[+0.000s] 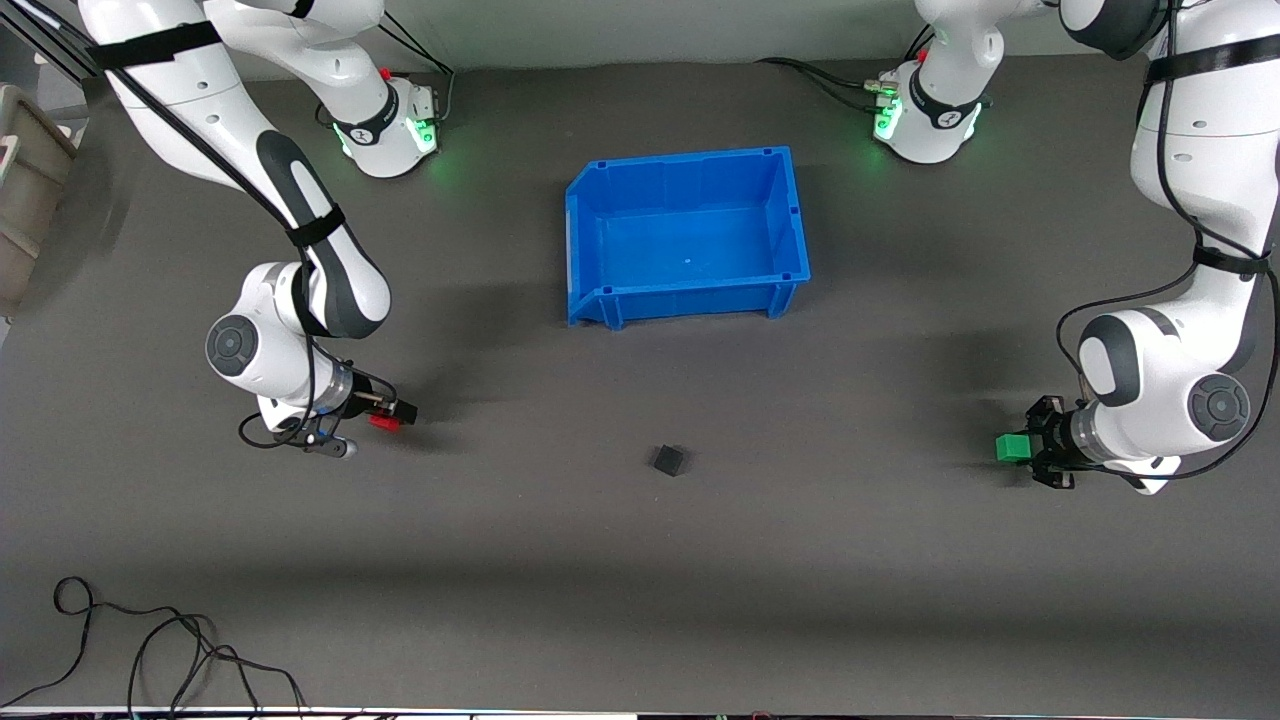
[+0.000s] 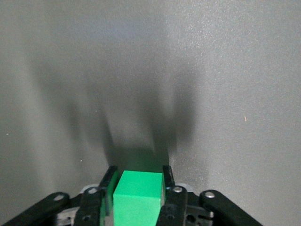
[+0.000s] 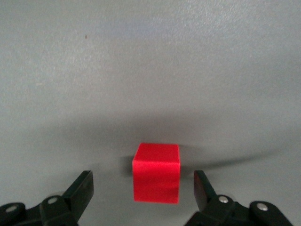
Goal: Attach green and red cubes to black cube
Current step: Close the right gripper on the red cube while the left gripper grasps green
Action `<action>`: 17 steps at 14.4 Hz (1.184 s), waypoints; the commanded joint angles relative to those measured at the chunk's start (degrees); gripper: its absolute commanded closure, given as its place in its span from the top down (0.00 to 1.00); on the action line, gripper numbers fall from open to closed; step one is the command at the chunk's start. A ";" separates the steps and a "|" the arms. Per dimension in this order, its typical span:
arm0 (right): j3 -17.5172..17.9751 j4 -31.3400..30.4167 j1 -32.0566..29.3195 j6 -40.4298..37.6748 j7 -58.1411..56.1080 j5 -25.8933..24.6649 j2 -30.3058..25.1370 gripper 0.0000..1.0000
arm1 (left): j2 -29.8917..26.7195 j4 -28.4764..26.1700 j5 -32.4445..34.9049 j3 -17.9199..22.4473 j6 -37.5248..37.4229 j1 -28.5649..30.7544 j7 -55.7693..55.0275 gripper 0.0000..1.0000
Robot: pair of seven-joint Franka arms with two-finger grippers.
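Two cubes flank the black cube: the green cube toward the left arm's end, the red cube toward the right arm's. Centre the fingers squarely before lifting, I judge. The left gripper clamps the green cube; the right gripper stands wide around the red, untouching.

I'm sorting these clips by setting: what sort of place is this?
Probably a robotics lab bench: two white Franka arms bolted to a dark grey matte table, an empty blue plastic bin, a small black matte cube, and loose cables.
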 commanded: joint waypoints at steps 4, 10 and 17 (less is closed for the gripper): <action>-1.29 4.02 0.05 0.47 1.41 1.16 3.49 0.95 | -0.66 7.71 0.53 0.53 -6.47 -4.32 -4.63 0.00; -1.29 4.29 0.58 0.47 2.28 1.16 4.28 0.92 | -0.66 15.37 -3.24 -1.31 -14.15 -5.29 -8.67 0.00; -1.29 4.29 0.32 0.29 2.29 1.07 4.89 0.44 | 0.04 19.08 -3.60 -2.63 -13.80 -7.75 -17.02 0.00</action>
